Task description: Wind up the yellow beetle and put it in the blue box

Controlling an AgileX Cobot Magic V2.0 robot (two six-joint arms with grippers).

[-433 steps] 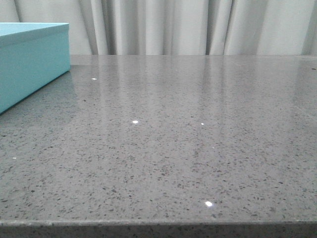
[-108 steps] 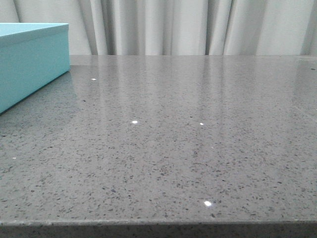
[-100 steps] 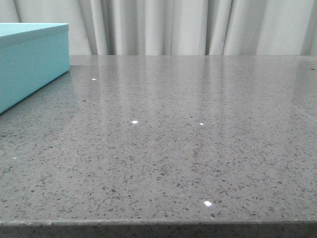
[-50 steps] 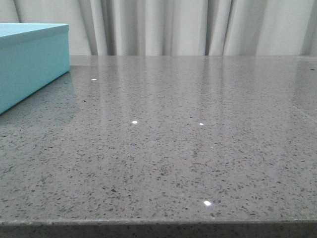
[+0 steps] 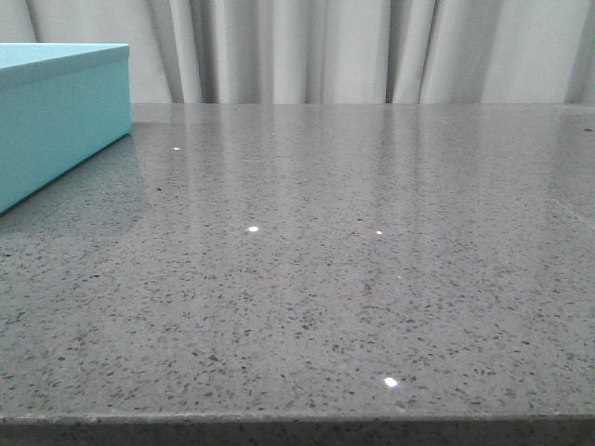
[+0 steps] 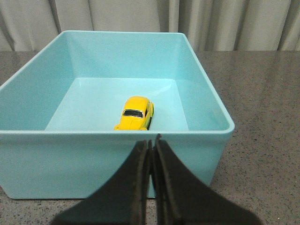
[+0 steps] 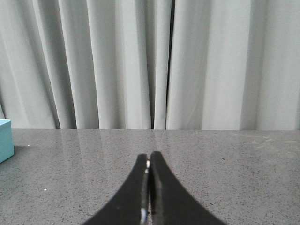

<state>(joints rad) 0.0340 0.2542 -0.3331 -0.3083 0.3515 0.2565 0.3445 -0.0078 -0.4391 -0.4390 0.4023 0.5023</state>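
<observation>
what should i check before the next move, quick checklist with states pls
1. Small glossy yellow toy beetle car inside the large light turquoise-blue rectangular box: ok, it sits on the box floor on its wheels.
2. Car free of any tool: ok, nothing touches it.
3. Left tool empty: ok, shut on nothing, outside the box's near wall.
4. Right tool empty: ok, shut, over the grey speckled stone table.
5. Car wound up: cannot tell.
6. Box fully on the table: ok, it stands flat with table top around it.
</observation>
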